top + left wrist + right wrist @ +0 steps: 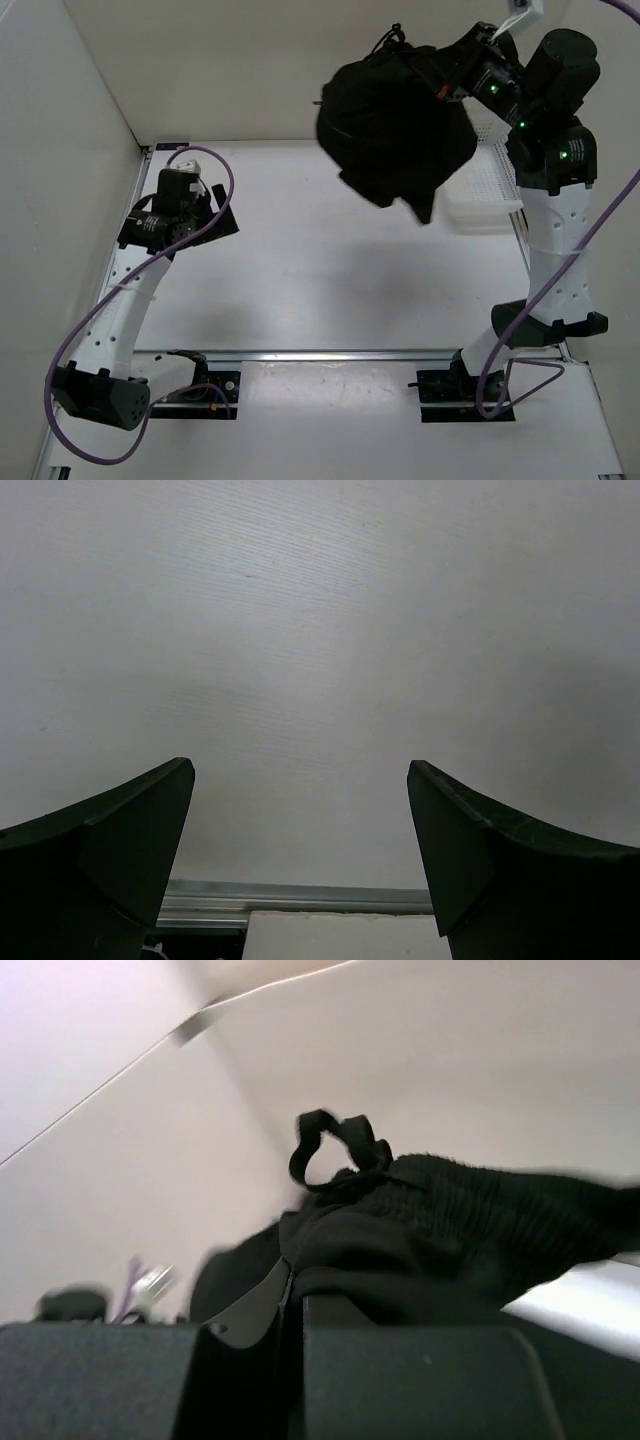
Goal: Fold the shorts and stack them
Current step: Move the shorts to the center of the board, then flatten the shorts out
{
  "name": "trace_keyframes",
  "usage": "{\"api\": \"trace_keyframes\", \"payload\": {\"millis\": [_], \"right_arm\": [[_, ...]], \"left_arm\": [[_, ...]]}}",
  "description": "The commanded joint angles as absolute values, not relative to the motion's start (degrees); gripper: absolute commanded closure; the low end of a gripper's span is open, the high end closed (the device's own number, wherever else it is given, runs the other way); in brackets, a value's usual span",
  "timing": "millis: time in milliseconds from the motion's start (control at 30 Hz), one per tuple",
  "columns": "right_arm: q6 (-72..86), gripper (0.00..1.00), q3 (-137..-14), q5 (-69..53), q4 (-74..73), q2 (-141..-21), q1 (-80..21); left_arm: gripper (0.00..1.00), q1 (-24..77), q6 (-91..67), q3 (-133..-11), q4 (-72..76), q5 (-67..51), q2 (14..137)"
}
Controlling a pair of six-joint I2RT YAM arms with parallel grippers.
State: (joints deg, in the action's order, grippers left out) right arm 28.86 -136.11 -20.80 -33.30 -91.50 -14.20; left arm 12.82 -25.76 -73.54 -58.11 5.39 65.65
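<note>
The black shorts (pixel 395 135) hang bunched in the air at the back right, well above the table. My right gripper (pixel 440 72) is shut on them near the waistband. In the right wrist view the fabric (pixel 450 1235) is pinched between the closed fingers (pixel 250 1310), and a looped drawstring (pixel 335 1145) sticks up above it. My left gripper (pixel 213 212) is open and empty over the left side of the table, far from the shorts. The left wrist view shows its two fingers (pixel 120 840) wide apart over bare table.
A white mesh plastic basket (pixel 490 185) stands at the right edge of the table, partly behind the hanging shorts. A metal rail (pixel 330 355) runs along the near edge by the arm bases. White walls close the left and back.
</note>
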Motion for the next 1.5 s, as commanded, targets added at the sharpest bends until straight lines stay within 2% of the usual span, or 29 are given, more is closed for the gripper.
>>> {"api": "trace_keyframes", "payload": {"millis": [0,100,133,167,200,233,300,400,433,467,500,533,567,633,667,700,733,767,800,833,867,1000,1200,1267,1367,1400,1433,1467], "right_arm": [[26.2,1.0,-129.4,-24.8,-33.0,-91.2,-17.2],[25.0,1.0,-115.4,-22.2,-33.0,-87.9,-17.8],[24.5,0.93,-111.4,-21.5,-33.0,-87.9,-17.8],[23.9,0.53,-107.8,-20.9,-33.0,-87.9,-17.8],[21.5,0.3,-101.8,-20.9,-33.0,-88.5,-17.8],[20.3,0.15,-100.3,-20.0,-35.1,-89.7,-17.8],[19.7,0.08,-99.2,-16.8,-41.5,-93.6,-17.8],[20.6,0.09,-91.0,-9.1,-38.8,-89.8,-19.4],[21.3,0.14,-88.4,-6.0,-37.6,-87.8,-20.4],[22.1,0.24,-83.8,-2.6,-36.5,-84.0,-22.7],[22.1,0.52,-81.9,3.1,-35.4,-82.4,-23.9],[22.7,0.7,-80.6,5.6,-34.6,-80.3,-26.3],[22.7,0.82,-79.6,7.2,-34.1,-80.2,-27.2],[24.3,0.97,-78.2,9.5,-34.6,-80.2,-29.0],[25.0,0.97,-77.5,10.1,-34.6,-79.7,-29.6],[25.9,0.96,-76.6,10.1,-34.6,-79.7,-30.1],[27.6,0.93,-75.5,10.1,-34.6,-79.7,-30.1],[27.6,0.83,-73.3,9.0,-34.6,-79.1,-30.1],[27.6,0.76,-72.2,8.3,-34.6,-78.5,-30.1],[27.6,0.68,-71.2,7.7,-34.6,-77.9,-30.7],[27.6,0.54,-69.5,7.7,-34.6,-77.3,-30.7],[27.6,0.37,-66.0,10.2,-37.4,-73.4,-30.7],[27.6,0.31,-64.8,13.6,-41.6,-65.0,-30.1],[27.6,0.31,-64.8,13.6,-42.4,-62.5,-29.4],[27.0,0.31,-64.8,13.6,-43.4,-60.6,-28.0],[27.0,0.31,-65.5,13.6,-43.4,-59.9,-27.5],[26.4,0.31,-65.5,13.6,-44.3,-59.2,-27.0],[26.4,0.31,-65.5,13.6,-44.8,-59.2,-27.0]], "left_arm": [[0.0,12.6,-27.0,-75.8,-58.4,2.3,62.1],[0.0,10.3,-27.5,-75.8,-59.8,3.3,61.5],[0.0,9.6,-28.1,-75.2,-60.5,3.3,61.5],[0.0,9.1,-28.1,-75.2,-60.6,3.3,61.5],[0.0,9.1,-28.1,-75.2,-61.1,3.3,61.5],[0.0,9.1,-28.1,-75.2,-61.6,3.3,62.0],[0.0,8.5,-28.1,-76.9,-62.4,3.3,62.7],[0.0,8.5,-27.0,-77.4,-62.4,2.6,63.4],[0.0,8.5,-27.0,-76.8,-61.7,1.5,63.4],[0.0,8.5,-27.0,-76.0,-59.7,-0.9,63.4],[0.11,9.8,-26.4,-73.9,-58.5,-2.1,63.4],[0.28,9.8,-26.4,-72.5,-57.1,-4.4,64.0],[0.47,10.7,-27.0,-71.2,-55.7,-5.3,64.0],[0.83,12.3,-28.8,-68.0,-52.2,-7.2,67.0],[0.84,12.9,-29.4,-67.1,-51.0,-9.2,70.2],[0.79,13.5,-30.1,-67.1,-50.2,-9.2,72.1],[0.63,15.4,-30.8,-66.5,-49.7,-9.2,73.9],[0.24,16.3,-31.8,-67.1,-49.1,-9.2,75.8],[0.06,17.3,-32.5,-67.6,-48.3,-7.8,79.2],[0.0,19.0,-33.1,-68.9,-48.3,-7.8,80.9],[0.0,19.8,-33.1,-69.8,-47.4,-7.8,82.6],[0.0,21.0,-33.1,-73.7,-46.0,-7.8,92.4],[0.0,21.5,-32.6,-77.9,-43.5,-10.8,105.4],[0.04,22.1,-32.6,-80.2,-43.5,-10.8,109.0],[0.32,22.1,-33.1,-82.4,-43.5,-8.2,110.5],[0.48,21.3,-33.1,-83.7,-43.5,-7.4,110.5],[0.87,20.7,-32.6,-84.3,-43.5,-7.4,110.5],[0.9,20.1,-32.6,-85.2,-44.0,-7.4,109.9]]}}
